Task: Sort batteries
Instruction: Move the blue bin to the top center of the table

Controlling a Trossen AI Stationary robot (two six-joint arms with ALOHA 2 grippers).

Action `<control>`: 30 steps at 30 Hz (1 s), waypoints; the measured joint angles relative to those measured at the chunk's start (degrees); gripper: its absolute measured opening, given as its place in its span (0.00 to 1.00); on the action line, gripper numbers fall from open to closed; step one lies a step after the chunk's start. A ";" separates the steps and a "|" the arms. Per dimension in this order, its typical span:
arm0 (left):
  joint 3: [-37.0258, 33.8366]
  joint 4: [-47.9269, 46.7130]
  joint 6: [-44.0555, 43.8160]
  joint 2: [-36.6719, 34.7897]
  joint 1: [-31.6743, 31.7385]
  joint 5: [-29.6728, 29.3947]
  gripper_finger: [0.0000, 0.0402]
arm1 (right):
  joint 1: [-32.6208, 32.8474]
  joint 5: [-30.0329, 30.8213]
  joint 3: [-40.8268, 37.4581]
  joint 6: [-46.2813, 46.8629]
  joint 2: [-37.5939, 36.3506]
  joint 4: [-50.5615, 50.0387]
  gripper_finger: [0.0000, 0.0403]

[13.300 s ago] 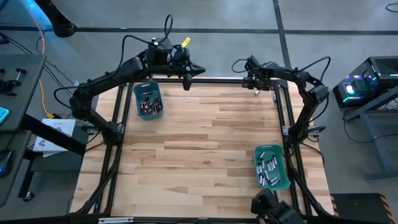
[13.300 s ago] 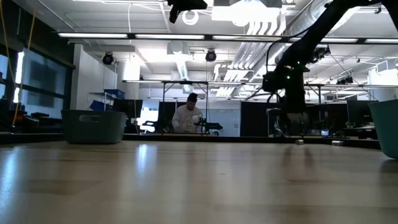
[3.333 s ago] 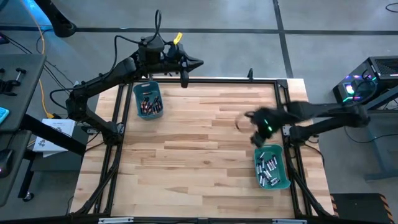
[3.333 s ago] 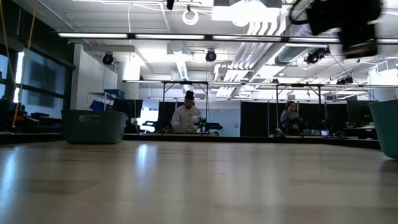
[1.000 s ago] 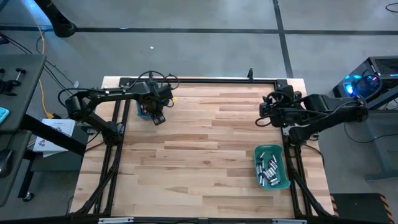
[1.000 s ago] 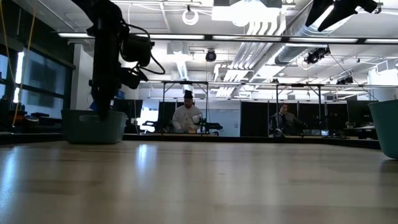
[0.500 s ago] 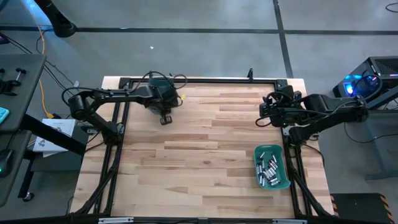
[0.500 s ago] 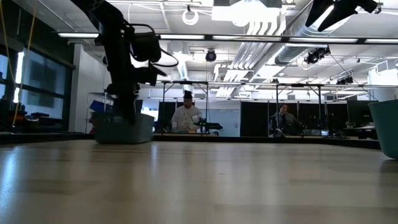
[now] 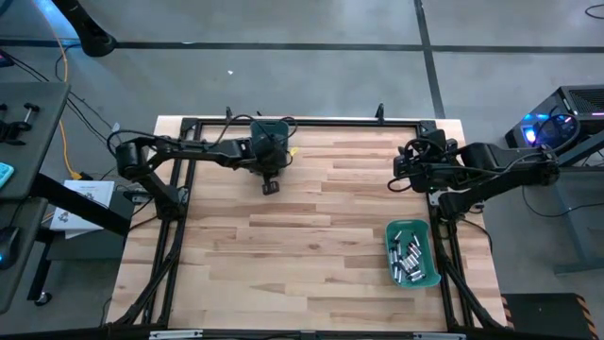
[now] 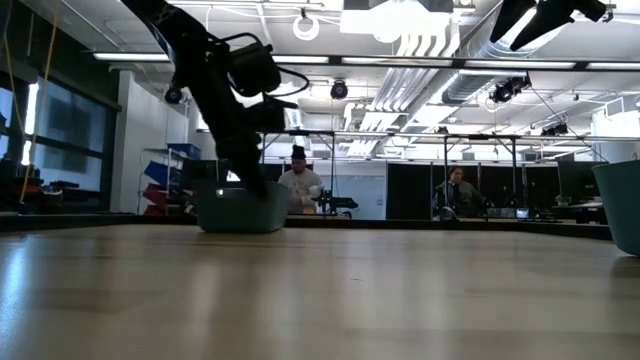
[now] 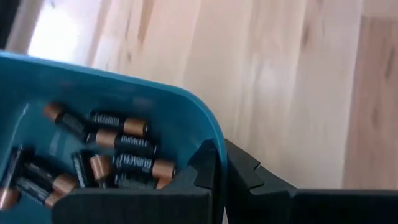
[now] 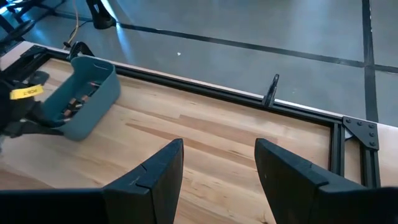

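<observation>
A teal bin (image 12: 87,99) holding dark batteries with copper ends (image 11: 124,149) stands on the table near the far edge, also seen in the low view (image 10: 240,212). My left gripper (image 11: 219,177) is shut on this bin's wall; seen from above, the gripper (image 9: 269,159) covers most of the bin. A second teal bin (image 9: 412,253) with silvery batteries (image 9: 408,257) stands at the right near side. My right gripper (image 12: 217,168) hangs open above the table's right far part (image 9: 396,179), touching nothing. My left gripper pinches the bin's upright wall at its rim (image 11: 213,146), close to a rounded corner. One finger (image 11: 189,180) is inside the bin and the other (image 11: 252,177) outside. The fingers slant down from above. The bin's bottom stays on the table.
A black rail frame (image 9: 321,121) runs round the table top. The middle and near part of the wooden table (image 9: 302,246) is bare boards. People sit in the room beyond the far edge (image 10: 300,190).
My left gripper has come down and tipped further downward. The teal bin with the dark batteries has slid along the table with it, staying flat on its bottom.
</observation>
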 joint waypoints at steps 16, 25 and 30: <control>3.82 11.75 6.67 7.30 2.89 0.73 0.00 | 0.00 -0.72 0.00 -0.13 0.00 2.82 0.48; 5.14 14.77 6.77 9.90 3.59 1.24 0.03 | 0.00 -3.18 0.00 -0.13 0.00 3.00 0.48; 4.94 14.01 6.63 8.55 3.55 1.22 0.15 | 0.00 -4.37 0.00 -0.13 0.02 3.02 0.48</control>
